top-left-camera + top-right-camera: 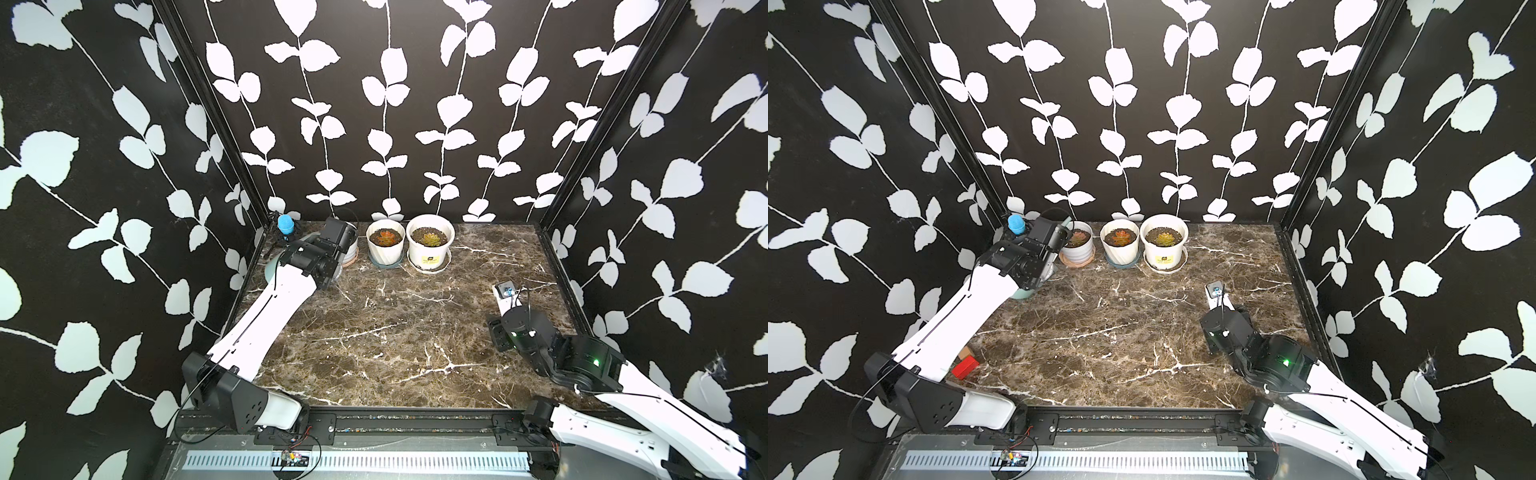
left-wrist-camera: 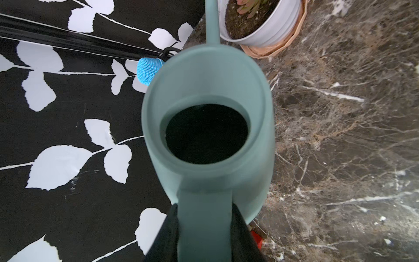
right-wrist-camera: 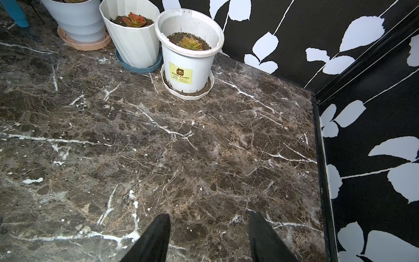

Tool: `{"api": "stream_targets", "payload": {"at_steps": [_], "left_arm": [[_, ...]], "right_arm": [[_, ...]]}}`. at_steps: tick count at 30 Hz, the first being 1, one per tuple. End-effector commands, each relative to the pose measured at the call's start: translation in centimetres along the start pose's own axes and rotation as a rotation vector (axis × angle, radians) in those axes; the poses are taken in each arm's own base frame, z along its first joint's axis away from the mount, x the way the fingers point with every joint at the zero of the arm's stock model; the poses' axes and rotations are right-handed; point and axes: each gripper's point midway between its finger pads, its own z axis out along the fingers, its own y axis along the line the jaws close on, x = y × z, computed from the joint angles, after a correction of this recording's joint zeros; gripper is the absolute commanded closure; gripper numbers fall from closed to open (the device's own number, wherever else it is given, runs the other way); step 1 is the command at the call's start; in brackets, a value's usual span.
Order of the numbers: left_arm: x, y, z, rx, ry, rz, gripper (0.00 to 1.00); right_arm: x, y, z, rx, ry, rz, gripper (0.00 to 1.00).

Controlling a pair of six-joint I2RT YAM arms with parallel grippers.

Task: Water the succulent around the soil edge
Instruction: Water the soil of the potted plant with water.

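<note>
Pinched by its handle in the left end effector (image 2: pixel 204 215): teal watering can (image 2: pixel 208 127) at the counter's (image 3: pixel 158 147) 10 o'clock corner. Long axis and spout (image 2: pixel 212 20) aimed toward 1 o'clock, alongside the ribbed pot (image 2: pixel 267 29) and its succulent (image 2: pixel 251 6). In a top view, that pot mostly masked by the left arm (image 1: pixel 266 316); in a top view and the left wrist view, red block (image 1: pixel 965 368) at 8 o'clock. Right end effector (image 3: pixel 208 226) spread, empty, at 4 o'clock. Blue mesh ball (image 2: pixel 148 70) beside the can; faceted pot (image 3: pixel 133 38) and labelled pot (image 3: pixel 188 56) at 12.
</note>
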Motion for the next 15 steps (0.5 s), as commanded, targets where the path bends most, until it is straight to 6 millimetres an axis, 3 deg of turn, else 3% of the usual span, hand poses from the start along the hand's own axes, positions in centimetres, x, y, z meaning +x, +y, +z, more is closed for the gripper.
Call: {"api": "stream_targets", "payload": {"at_steps": [1, 15], "left_arm": [[0.0, 2.5, -0.8, -0.096, -0.01, -0.039, 1.0], [1.2, 1.4, -0.2, -0.083, 0.019, -0.011, 1.0]], "right_arm": [[0.6, -0.1, 0.3, 0.006, 0.004, 0.014, 0.42], [0.5, 0.1, 0.3, -0.006, 0.006, 0.028, 0.42]]}}
